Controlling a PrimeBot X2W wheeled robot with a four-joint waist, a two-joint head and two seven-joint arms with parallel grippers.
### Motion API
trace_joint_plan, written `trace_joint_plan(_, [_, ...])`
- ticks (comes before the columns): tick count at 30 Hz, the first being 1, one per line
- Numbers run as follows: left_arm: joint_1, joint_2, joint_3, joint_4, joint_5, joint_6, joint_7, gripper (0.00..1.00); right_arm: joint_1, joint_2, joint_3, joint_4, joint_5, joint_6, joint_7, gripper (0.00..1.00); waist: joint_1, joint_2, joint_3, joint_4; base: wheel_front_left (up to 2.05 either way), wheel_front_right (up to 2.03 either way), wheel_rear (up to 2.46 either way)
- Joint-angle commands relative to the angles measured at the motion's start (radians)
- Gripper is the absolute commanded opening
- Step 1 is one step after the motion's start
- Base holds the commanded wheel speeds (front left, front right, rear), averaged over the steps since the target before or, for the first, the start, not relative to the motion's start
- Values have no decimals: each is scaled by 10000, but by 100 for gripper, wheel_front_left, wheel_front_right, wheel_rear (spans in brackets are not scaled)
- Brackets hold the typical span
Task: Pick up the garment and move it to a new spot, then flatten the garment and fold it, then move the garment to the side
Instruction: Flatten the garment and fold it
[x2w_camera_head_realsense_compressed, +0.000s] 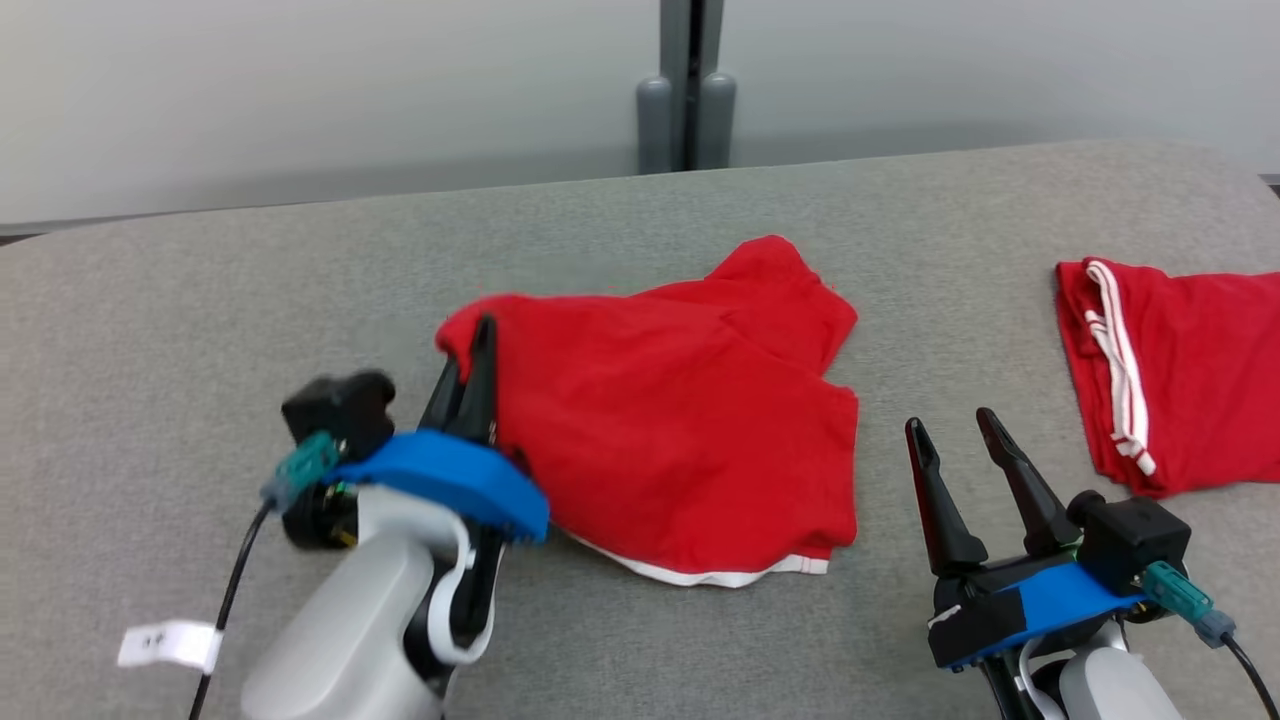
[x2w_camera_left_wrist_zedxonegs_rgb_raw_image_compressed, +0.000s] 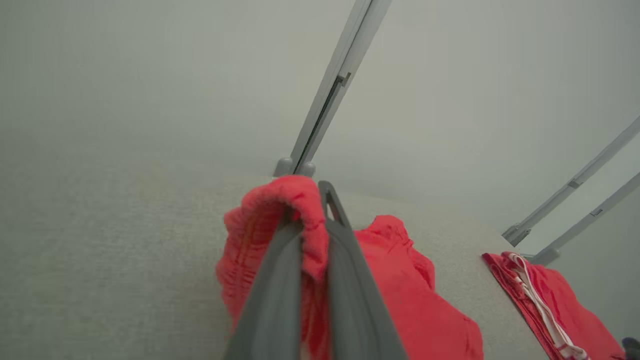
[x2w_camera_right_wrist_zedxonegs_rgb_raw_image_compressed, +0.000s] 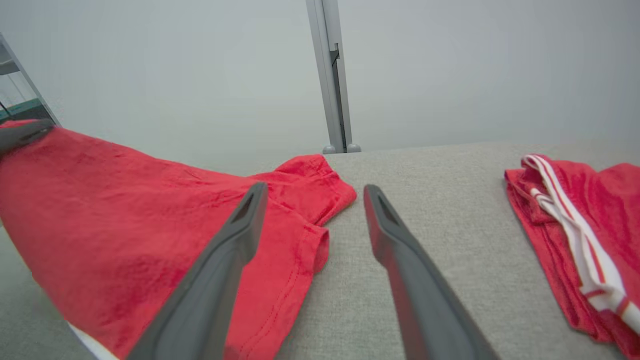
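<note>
A red garment (x2w_camera_head_realsense_compressed: 680, 410) with a white hem lies crumpled in the middle of the grey table (x2w_camera_head_realsense_compressed: 250, 300). My left gripper (x2w_camera_head_realsense_compressed: 478, 345) is shut on its left corner, lifting that edge well off the table. In the left wrist view the red cloth (x2w_camera_left_wrist_zedxonegs_rgb_raw_image_compressed: 295, 215) is pinched between the two dark fingers and curls over their tips. My right gripper (x2w_camera_head_realsense_compressed: 950, 425) stands open to the right of the garment, just off its right edge, with nothing between its fingers. The right wrist view shows the garment (x2w_camera_right_wrist_zedxonegs_rgb_raw_image_compressed: 125, 210) sloping up to the left.
A second red garment (x2w_camera_head_realsense_compressed: 1180, 370) with white stripes lies folded at the table's right edge, also seen as red cloth (x2w_camera_right_wrist_zedxonegs_rgb_raw_image_compressed: 575, 235) in the right wrist view. A grey post (x2w_camera_head_realsense_compressed: 688, 90) stands behind the table against a pale wall.
</note>
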Motion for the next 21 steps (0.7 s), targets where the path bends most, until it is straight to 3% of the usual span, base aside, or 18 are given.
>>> trace_joint_plan(1, [341, 219, 72, -85, 44, 126, -62, 0, 70, 10, -35, -62, -83, 1, -34, 100, 1, 0, 91, 184, 0, 0, 0])
trace_joint_plan(11, [2207, 1392, 131, -1844, 167, 1239, 280, 0, 79, 22, -102, -220, -134, 1, 41, 100, 1, 0, 124, 531, 0, 0, 0])
trace_joint_plan(12, [2319, 1443, 65, -1933, 110, 1253, 420, 4, 82, 20, -98, -225, -135, 1, 50, 100, 1, 0, 132, 531, 0, 0, 0])
trace_joint_plan(13, [2346, 1474, -6, -2008, 135, 1154, 473, 58, 84, 14, -95, -227, -134, 1, 66, 100, 1, 0, 137, 528, 0, 0, 0])
trace_joint_plan(14, [2347, 1469, -29, -1936, 143, 1110, 455, 100, 91, 7, -89, -228, -132, 1, 73, 100, 1, 0, 130, 531, 0, 0, 0])
trace_joint_plan(21, [1961, 1294, -333, -408, 645, 463, -99, 100, 91, -109, -27, -187, -68, 1, 177, 100, 1, 0, -58, 448, 0, 0, 0])
